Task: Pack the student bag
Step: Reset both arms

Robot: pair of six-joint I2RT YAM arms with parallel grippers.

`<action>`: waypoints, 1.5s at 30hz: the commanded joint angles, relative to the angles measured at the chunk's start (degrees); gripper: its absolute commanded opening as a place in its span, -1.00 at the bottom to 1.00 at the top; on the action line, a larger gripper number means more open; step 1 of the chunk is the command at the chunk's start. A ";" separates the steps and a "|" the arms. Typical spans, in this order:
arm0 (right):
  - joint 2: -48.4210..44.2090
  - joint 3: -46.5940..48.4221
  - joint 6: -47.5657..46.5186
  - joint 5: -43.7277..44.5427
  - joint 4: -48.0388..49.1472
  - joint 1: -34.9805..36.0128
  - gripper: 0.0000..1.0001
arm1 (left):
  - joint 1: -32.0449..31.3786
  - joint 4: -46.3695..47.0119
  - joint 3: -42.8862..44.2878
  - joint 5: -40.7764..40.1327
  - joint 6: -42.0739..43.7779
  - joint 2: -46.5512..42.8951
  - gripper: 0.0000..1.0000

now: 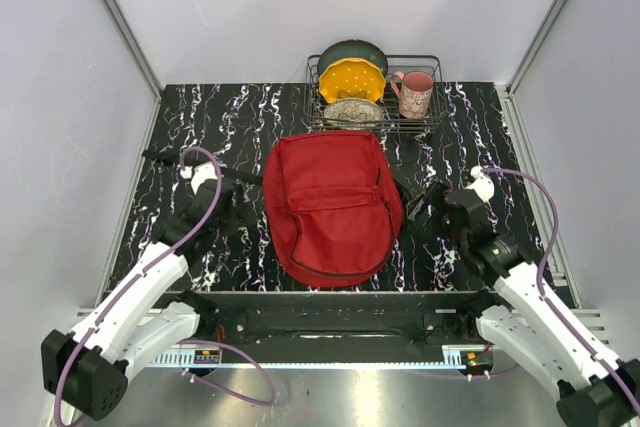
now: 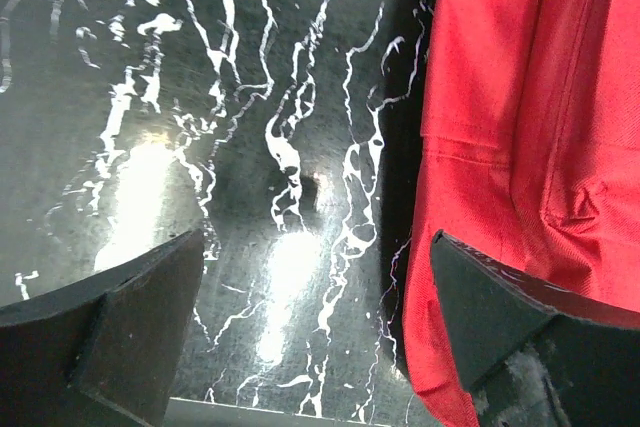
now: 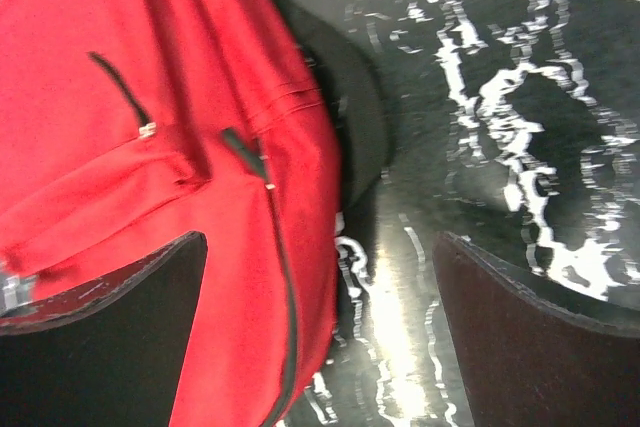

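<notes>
The student bag (image 1: 332,207), a large red backpack with black zippers, lies flat in the middle of the black marbled table with its front pocket facing up. My left gripper (image 1: 232,215) hovers just off the bag's left side. In the left wrist view it (image 2: 320,267) is open with only tabletop between the fingers (image 2: 130,327), and the bag's red edge (image 2: 510,117) lies under the right finger. My right gripper (image 1: 425,209) is at the bag's right side. It (image 3: 320,247) is open and holds nothing, its left finger over the red fabric (image 3: 130,97) and with a black zipper (image 3: 280,277) between the fingers.
A wire dish rack (image 1: 430,122) stands at the back of the table, just behind the bag, holding a yellow plate (image 1: 352,79), a dark bowl (image 1: 352,51) and a pink mug (image 1: 415,93). Black straps (image 1: 165,159) trail from the bag over the table. White walls enclose the sides.
</notes>
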 commanded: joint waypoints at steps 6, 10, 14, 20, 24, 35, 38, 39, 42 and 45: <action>17.56 13.70 -11.48 -1.21 -3.98 -7.84 0.99 | 1.22 -9.63 9.65 -9.89 -1.80 -2.52 0.98; 23.57 15.91 -12.18 -14.18 -4.16 -24.78 0.99 | 1.31 -10.86 10.63 -11.66 -2.59 -1.11 0.98; 23.75 18.37 -14.47 -17.10 -2.58 -28.79 0.99 | 1.22 -13.67 11.51 -13.42 -2.76 0.56 0.98; 20.68 16.36 -16.93 -6.67 2.08 -28.70 0.99 | 1.30 -13.59 11.24 -12.54 -2.24 1.18 0.98; 15.77 10.48 -20.43 -2.25 9.62 -28.70 0.99 | 1.22 -13.32 12.38 -13.86 -0.75 0.91 0.98; 14.42 -2.36 -30.38 -0.66 38.02 -28.70 0.99 | 1.22 -9.28 9.05 -10.87 -0.13 -2.51 0.98; 19.08 -1.75 -31.79 0.12 40.84 -28.70 0.99 | 1.22 -9.11 9.22 -11.05 0.48 -2.95 0.98; 21.70 -1.49 -31.70 0.22 41.80 -28.70 0.99 | 1.22 -8.50 9.05 -10.97 0.83 -3.04 0.98; 25.41 -1.31 -32.84 0.13 44.52 -28.70 0.99 | 1.30 -8.23 9.13 -10.70 1.63 -2.87 0.98; 27.26 -5.52 -34.95 -0.14 54.58 -28.70 1.00 | 1.22 -8.75 9.13 -11.14 1.98 -2.34 0.98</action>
